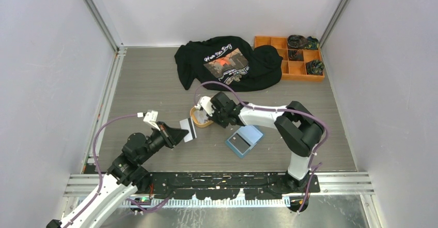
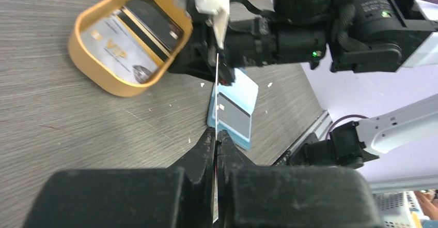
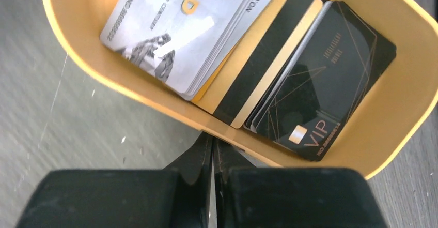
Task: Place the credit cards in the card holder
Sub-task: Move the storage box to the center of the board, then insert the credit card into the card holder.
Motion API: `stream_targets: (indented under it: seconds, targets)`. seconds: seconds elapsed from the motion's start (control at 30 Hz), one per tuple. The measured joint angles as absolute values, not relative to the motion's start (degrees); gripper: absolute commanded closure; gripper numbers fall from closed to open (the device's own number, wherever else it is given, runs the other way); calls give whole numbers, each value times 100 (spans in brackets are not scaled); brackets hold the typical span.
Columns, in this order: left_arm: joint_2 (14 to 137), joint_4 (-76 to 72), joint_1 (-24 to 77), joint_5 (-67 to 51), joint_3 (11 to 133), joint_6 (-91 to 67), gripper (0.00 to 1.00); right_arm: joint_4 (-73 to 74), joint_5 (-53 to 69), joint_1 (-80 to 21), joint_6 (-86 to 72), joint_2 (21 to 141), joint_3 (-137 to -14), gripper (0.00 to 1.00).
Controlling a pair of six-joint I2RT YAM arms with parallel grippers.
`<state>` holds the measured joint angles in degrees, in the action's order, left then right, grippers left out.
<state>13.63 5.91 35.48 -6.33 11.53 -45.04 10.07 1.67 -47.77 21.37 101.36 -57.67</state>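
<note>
Left hand (image 2: 216, 140): clenched on a striped card (image 1: 188, 130), white with a black band. From the left wrist the card shows edge-on between the fingers; from above it is held well above the grey surface (image 1: 155, 93).

Card holder (image 1: 244, 140): teal, lying open and flat on the surface, to the right of the held card and apart from it, in front of the right forearm.

Right hand (image 3: 212, 148): fingers pressed together, tips at the outer wall of the orange oval tray (image 2: 103, 79). Nothing can be made out between them.

Tray contents, overlapping: silver VIP cards (image 3: 175, 31), a gold card with black stripe (image 3: 258, 67) and black VIP cards (image 3: 325, 78).

Far end: black printed T-shirt (image 1: 191, 62), crumpled. Beside it on the right, an orange compartment box (image 1: 292, 70) with dark items in its right-hand cells.
</note>
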Motion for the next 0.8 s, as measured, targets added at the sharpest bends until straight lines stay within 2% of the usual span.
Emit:
stream_targets:
  seconds: [0.13, 0.27, 0.4, 0.47, 0.53, 0.63, 0.8]
  targets:
    - [1323, 248, 3548, -819, 996, -4764, 100, 1033, 272, -4617, 1697, 10300, -6134, 85]
    - [1590, -652, 3548, -1160, 572, -5122, 100, 1868, 1621, -3892, 1667, 9852, -6316, 59]
    - [2401, -1531, 3559, -1531, 467, -5214, 100, 2808, 3301, -2751, 1874, 8897, -6396, 28]
    - [2934, -2110, 3636, -1653, 473, -5166, 100, 3046, 4062, -2272, 1900, 8278, -6320, 18]
    - [3520, -2639, 3793, -1710, 526, -5048, 100, 3085, 4735, -2141, 1798, 7710, -6125, 13]
    - [4451, -3533, 4099, -1743, 672, -4772, 100, 2952, 5614, -2228, 1387, 7220, -5804, 13]
    - [5688, -5111, 4244, -1826, 930, -4552, 100, 2707, 6324, -2285, 714, 7618, -5708, 13]
